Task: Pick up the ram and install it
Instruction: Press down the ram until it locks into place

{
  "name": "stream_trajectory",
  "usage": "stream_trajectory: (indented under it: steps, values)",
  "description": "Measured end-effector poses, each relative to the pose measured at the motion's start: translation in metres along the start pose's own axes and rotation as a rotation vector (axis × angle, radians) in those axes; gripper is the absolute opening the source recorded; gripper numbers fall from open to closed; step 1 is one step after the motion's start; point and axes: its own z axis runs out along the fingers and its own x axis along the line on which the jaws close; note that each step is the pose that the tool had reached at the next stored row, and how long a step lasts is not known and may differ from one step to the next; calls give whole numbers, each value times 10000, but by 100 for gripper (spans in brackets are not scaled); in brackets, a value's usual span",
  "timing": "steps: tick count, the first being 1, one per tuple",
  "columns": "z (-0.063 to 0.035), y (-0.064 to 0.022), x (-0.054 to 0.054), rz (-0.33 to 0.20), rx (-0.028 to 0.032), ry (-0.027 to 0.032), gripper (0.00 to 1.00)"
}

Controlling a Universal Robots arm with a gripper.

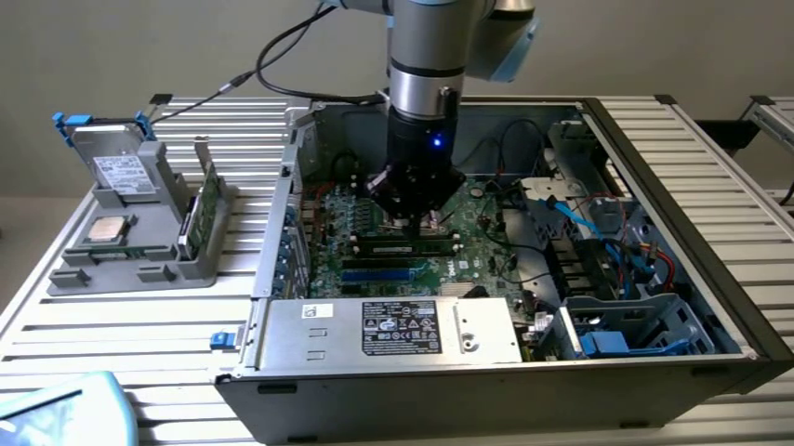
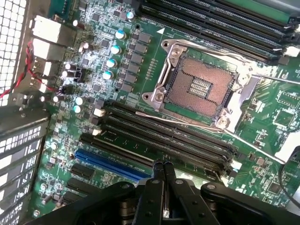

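Slatted desk (image 1: 149, 325) carries the open computer case (image 1: 694, 372); our gripper (image 1: 414, 220) hangs just over the ram (image 1: 400, 247), which lies in a slot directly beneath it. Wrist view: gripper (image 2: 163, 169) pressed together, empty, above the memory slots (image 2: 168, 138); seating looks done or nearly so.

— What have you got on the exterior view's left?
— A grey holder tray (image 1: 137, 265) with a silver CPU chip (image 1: 108, 229) lying in it; a hard drive (image 1: 122, 173) propped at its far end.
— And in the open computer case (image 1: 732, 307)?
— You see the green motherboard (image 2: 126, 79); its empty CPU socket (image 2: 199, 89); a power supply (image 1: 390, 330) nearest you.
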Motion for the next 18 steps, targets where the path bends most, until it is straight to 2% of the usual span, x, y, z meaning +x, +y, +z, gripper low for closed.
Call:
stream_trajectory:
  steps: [16,18]
  values:
    - [33,4,-3,2211,-125,104,10]
    - [34,5,-3,2439,-137,98,10]
